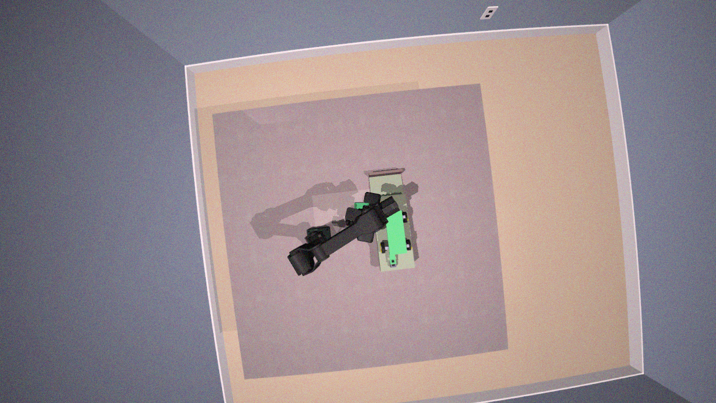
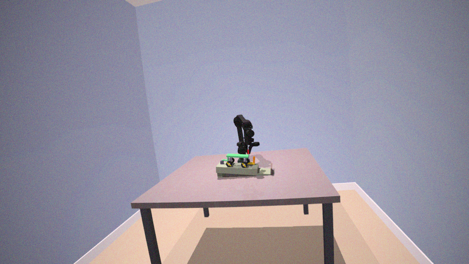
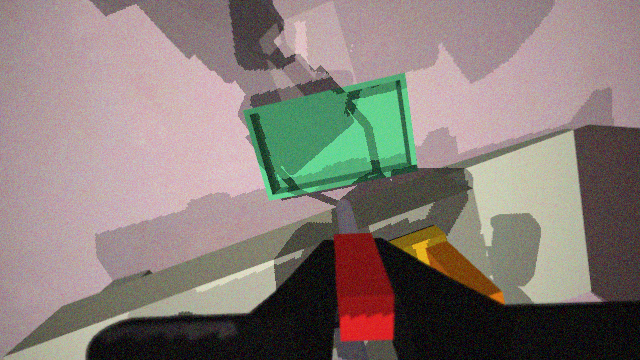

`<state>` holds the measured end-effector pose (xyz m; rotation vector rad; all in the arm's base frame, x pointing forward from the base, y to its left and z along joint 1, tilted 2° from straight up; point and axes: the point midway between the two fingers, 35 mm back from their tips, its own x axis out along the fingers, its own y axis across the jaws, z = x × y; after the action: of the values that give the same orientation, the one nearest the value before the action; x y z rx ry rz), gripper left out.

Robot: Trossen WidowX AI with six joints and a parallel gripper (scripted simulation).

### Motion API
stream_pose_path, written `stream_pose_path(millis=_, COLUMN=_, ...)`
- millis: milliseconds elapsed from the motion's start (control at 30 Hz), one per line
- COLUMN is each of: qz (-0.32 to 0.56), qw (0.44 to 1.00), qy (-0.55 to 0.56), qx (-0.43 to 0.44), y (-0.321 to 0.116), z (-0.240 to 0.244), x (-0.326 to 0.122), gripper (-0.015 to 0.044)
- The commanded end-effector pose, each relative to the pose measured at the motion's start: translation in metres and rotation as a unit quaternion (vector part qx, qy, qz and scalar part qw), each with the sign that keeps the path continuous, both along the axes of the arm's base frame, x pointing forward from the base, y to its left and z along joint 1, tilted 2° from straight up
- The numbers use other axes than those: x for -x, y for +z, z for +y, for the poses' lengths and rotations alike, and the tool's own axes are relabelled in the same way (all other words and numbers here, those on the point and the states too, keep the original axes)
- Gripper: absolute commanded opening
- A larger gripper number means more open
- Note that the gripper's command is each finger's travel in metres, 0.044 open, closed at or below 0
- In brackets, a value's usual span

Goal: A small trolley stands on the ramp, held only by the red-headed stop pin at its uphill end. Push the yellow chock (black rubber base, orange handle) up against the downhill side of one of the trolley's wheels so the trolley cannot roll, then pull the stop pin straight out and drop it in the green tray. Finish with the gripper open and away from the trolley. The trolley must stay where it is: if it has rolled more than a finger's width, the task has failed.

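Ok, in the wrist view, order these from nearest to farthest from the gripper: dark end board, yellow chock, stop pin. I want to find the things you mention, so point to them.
1. Stop pin (image 2: 248,151) (image 3: 363,275): held in the gripper (image 2: 248,153) (image 3: 352,250).
2. Yellow chock (image 2: 253,160) (image 3: 462,270): just right of the pin.
3. Dark end board (image 1: 385,172) (image 2: 271,171) (image 3: 607,215): far right, at the ramp's end.

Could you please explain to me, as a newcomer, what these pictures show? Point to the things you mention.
The machine is one black jointed arm (image 1: 345,234) (image 2: 240,129), ending in a two-fingered gripper (image 3: 352,250). One picture looks down from above, one comes from across the room, and one from a camera at the arm's wrist. On the table (image 1: 440,300) (image 2: 236,190) stands a pale ramp (image 1: 385,184) (image 2: 236,169) (image 3: 535,175) carrying a small green trolley (image 1: 396,233) (image 2: 237,155). The yellow chock (image 2: 251,163) (image 3: 419,240) with its orange handle sits on the ramp too, and a green tray (image 1: 361,205) (image 3: 330,135) lies beside it. The gripper holds the red-headed stop pin (image 2: 248,151) (image 3: 363,280).
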<state>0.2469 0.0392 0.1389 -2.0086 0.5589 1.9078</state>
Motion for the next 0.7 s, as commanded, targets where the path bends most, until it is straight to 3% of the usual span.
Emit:
stream_pose_path(millis=0, qz=0.002, qw=0.998, qy=0.062, qx=-0.011, y=-0.001, z=-0.001, x=0.001, gripper=0.0)
stream_pose_path(millis=667, qz=0.004, qw=0.996, qy=0.089, qx=-0.016, y=-0.022, z=0.003, x=0.023, gripper=0.0)
